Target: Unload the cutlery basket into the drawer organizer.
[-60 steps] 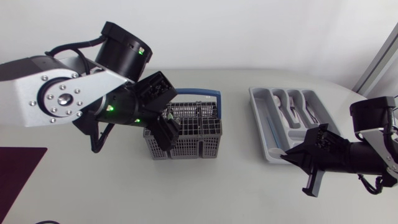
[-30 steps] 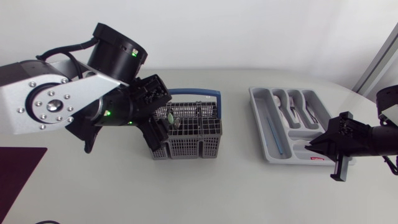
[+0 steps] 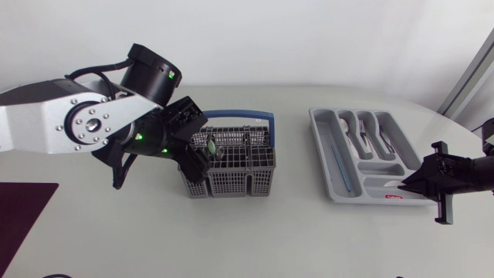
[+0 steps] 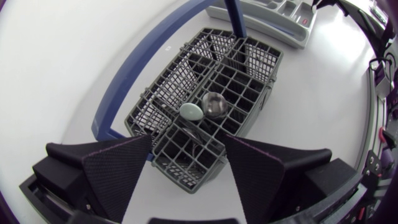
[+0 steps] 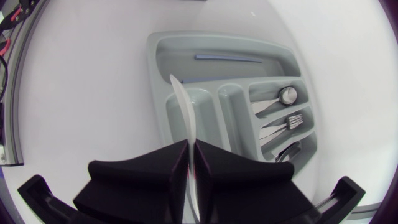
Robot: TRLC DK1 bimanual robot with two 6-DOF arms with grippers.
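1. Right gripper (image 5: pixel 191 146) is clamped on a thin white utensil (image 5: pixel 182 102), a finger pressing each flat side, so the piece stands on edge and juts straight ahead. We cannot tell whether it is a knife or something else
2. We hold it by the corner of the drawer organizer (image 3: pixel 318 131) nearest our right arm, and in the right wrist view it points across the organizer's end. We judge that this grip leaves the long axis free to be lined up with a compartment before release
3. A spoon (image 5: pixel 287 95) and a fork (image 5: pixel 292 121) lie in separate short compartments, and a blue stick (image 5: pixel 227 58) lies in the long one beyond. Sorting by kind seems to be the rule, so the white piece probably wants its own slot, though we cannot say which
4. Our left gripper (image 4: pixel 186 146) hangs over one end of the cutlery basket (image 4: pixel 245 62) with its fingers wide apart, holding nothing. Ahead of it two spoon bowls rise from the middle cells, a pale green one (image 4: pixel 191 112) and a metal one (image 4: pixel 214 104), close together
5. On the bench (image 3: pixel 293 232) the basket stands well apart from the organizer. Its blue handle (image 3: pixel 251 116) lies off to the far side, leaving the cells open from above
6. With their handles down in the cells, the spoons offer only their bowls to grasp. We judge that the spread fingers suit a descent onto one bowl, and the risk is catching both at once
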